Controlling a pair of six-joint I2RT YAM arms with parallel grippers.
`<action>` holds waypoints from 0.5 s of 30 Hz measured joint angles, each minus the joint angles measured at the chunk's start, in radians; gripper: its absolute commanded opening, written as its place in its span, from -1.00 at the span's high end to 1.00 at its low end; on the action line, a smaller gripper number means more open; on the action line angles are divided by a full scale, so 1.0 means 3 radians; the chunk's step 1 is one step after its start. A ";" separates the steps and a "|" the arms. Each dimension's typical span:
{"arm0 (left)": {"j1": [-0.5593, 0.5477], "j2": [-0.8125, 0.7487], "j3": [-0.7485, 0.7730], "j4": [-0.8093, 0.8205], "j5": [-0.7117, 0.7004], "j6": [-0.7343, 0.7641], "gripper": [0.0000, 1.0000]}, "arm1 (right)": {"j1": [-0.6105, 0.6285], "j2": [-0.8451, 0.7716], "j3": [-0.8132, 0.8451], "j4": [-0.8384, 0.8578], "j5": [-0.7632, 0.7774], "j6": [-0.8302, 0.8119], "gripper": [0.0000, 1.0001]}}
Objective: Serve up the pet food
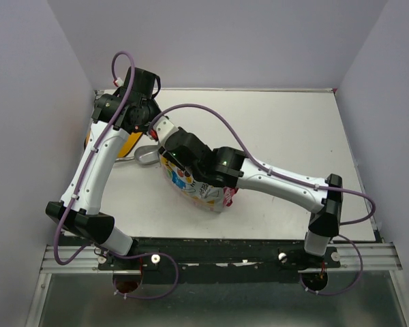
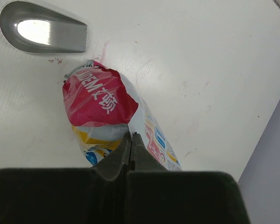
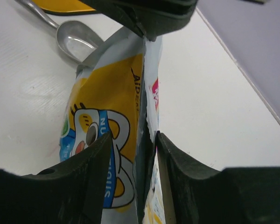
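The pet food pouch (image 1: 196, 192) stands tilted in the middle of the table, and no kibble shows. In the left wrist view the pouch (image 2: 100, 98) shows its red panel below my left gripper (image 2: 130, 138), which is shut on the pouch's upper edge. In the right wrist view the pouch (image 3: 113, 88) shows its yellow face with the cartoon animal, and the left gripper (image 3: 144, 31) pinches its far corner. My right gripper (image 3: 133, 136) is open, and its jaws straddle the torn top edge, with the right finger (image 3: 172, 158) against the foil.
The silver metal scoop (image 1: 144, 155) (image 2: 42, 31) (image 3: 77, 39) lies on the table just left of the pouch. The yellow double bowl (image 1: 128, 143) (image 3: 65, 5) sits at the far left, mostly under the left arm. Grey walls enclose the table on three sides.
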 measured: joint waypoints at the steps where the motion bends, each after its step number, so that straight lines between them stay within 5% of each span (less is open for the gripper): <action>1: 0.0000 0.0000 0.0000 -0.0001 0.0000 -0.0004 1.00 | 0.0000 0.0075 0.0055 0.0038 0.0039 -0.0036 0.09; 8: 0.0006 0.0000 0.0000 -0.0005 0.0010 -0.0043 1.00 | -0.0001 0.0247 0.0127 0.0134 0.0310 -0.0192 0.99; 15: 0.0009 -0.0001 0.0000 -0.0005 0.0018 -0.0052 1.00 | -0.0009 0.0245 0.0127 0.0131 0.0257 -0.0263 0.99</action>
